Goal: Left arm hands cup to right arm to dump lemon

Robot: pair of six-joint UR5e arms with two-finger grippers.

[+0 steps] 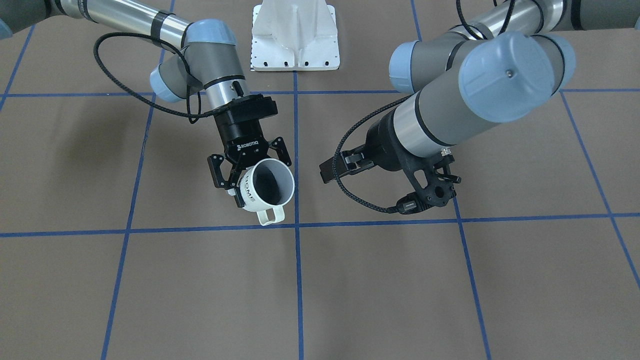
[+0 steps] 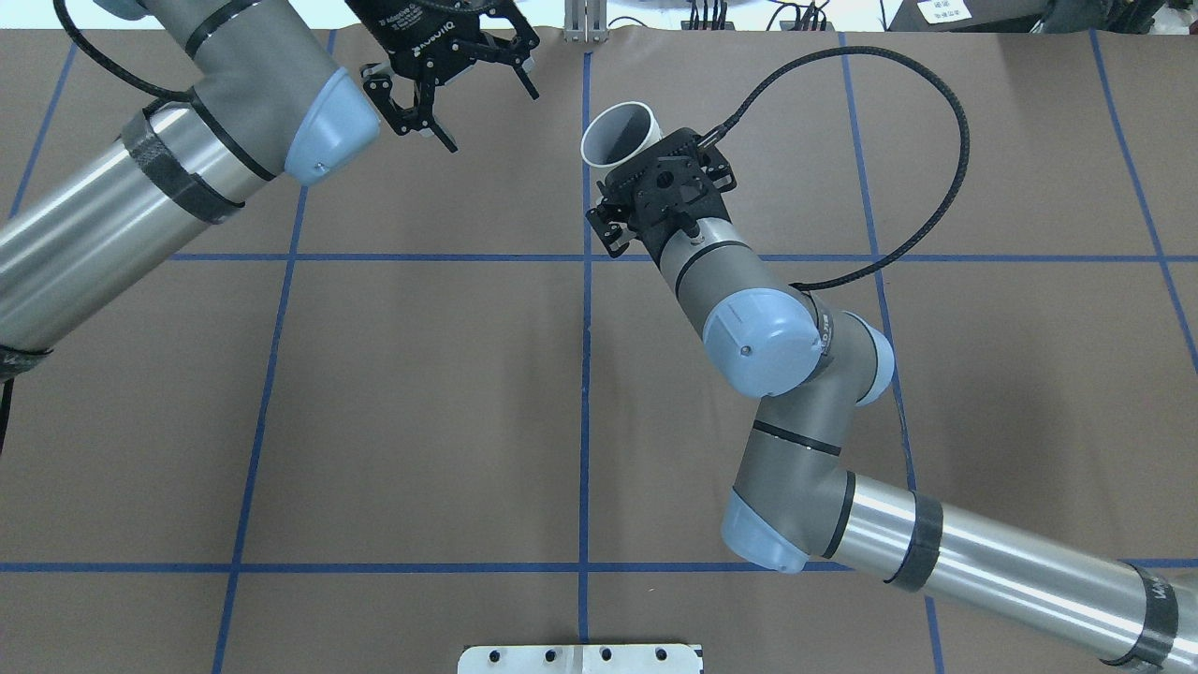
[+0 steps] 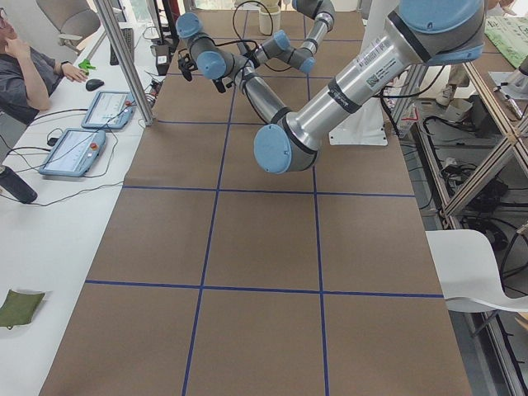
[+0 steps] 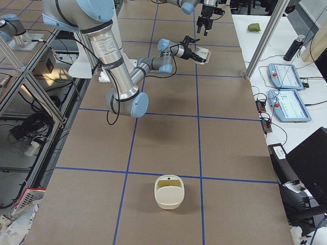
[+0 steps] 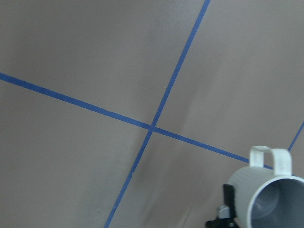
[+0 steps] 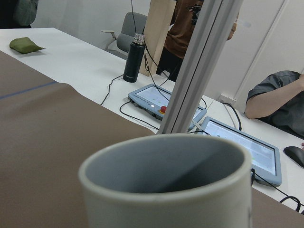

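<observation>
**Right gripper (image 1: pixel 251 176) pinching the cup (image 1: pixel 251 196); left gripper (image 2: pixel 487 117) spread and empty.**

In the front-facing view the white "HOME" cup hangs left of centre above the table (image 1: pixel 150 280). It is tilted so its mouth faces the camera. Its handle (image 1: pixel 270 216) points toward the lower frame, clear of the jaws clamped across its wall. The left gripper sits just right of centre, apart from the cup. No lemon shows; from the right wrist the inside looks bare grey. The cup reads as rigid glazed ceramic, fairly light but slick and breakable if dropped. A hold across the body below the rim seems safest.
</observation>
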